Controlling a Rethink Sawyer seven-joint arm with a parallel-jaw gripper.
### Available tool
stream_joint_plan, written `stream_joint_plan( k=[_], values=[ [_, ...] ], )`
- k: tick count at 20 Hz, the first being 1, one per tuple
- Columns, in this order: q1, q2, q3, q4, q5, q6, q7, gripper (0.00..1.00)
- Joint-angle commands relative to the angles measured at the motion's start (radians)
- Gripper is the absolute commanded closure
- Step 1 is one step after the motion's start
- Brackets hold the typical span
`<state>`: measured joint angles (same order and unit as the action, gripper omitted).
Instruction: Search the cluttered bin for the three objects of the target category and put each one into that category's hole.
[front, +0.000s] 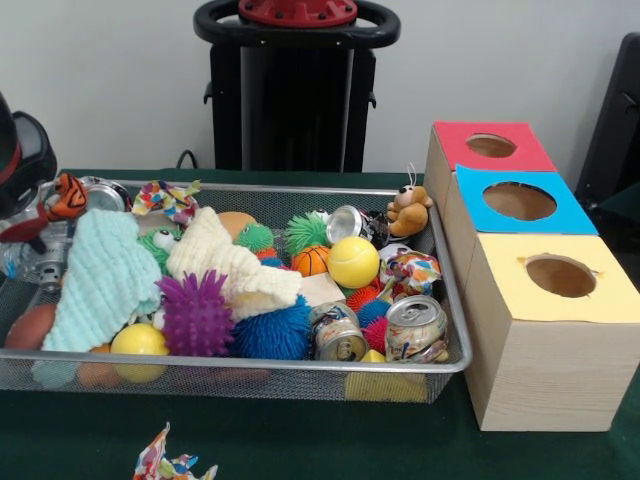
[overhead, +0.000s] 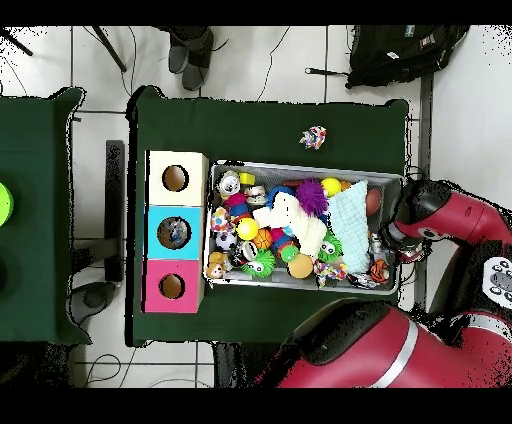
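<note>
- Nearest the front camera, a crumpled wrapper (front: 175, 462) lies outside the bin (front: 300, 368).
- Cans (front: 415, 328) sit at the bin's box-side corner.
- I can't tell my gripper's state; I approach slowly.

A wire mesh bin (front: 455, 345) filled with mixed toys and cans sits on the bench (front: 300, 445) beside three holed boxes (front: 555, 335).
</note>
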<state>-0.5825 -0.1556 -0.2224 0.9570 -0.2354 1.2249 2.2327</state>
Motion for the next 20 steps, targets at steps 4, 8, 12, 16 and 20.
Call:
stream_joint_plan(
  k=[4,8,12,16,20],
  values=[
    [-0.068,0.05,0.085,0.043,-0.202,-0.884,0.033,0.0],
    [-0.053,0.033,0.073,0.076,-0.199,-0.905,0.083,0.0],
    [-0.046,0.012,0.077,0.09,-0.167,-0.782,0.064,0.0],
    [-0.041,-0.011,0.083,0.06,-0.116,-0.547,-0.004,0.0],
    [-0.039,-0.005,0.081,0.041,-0.115,-0.54,0.003,0.0]
  ],
)
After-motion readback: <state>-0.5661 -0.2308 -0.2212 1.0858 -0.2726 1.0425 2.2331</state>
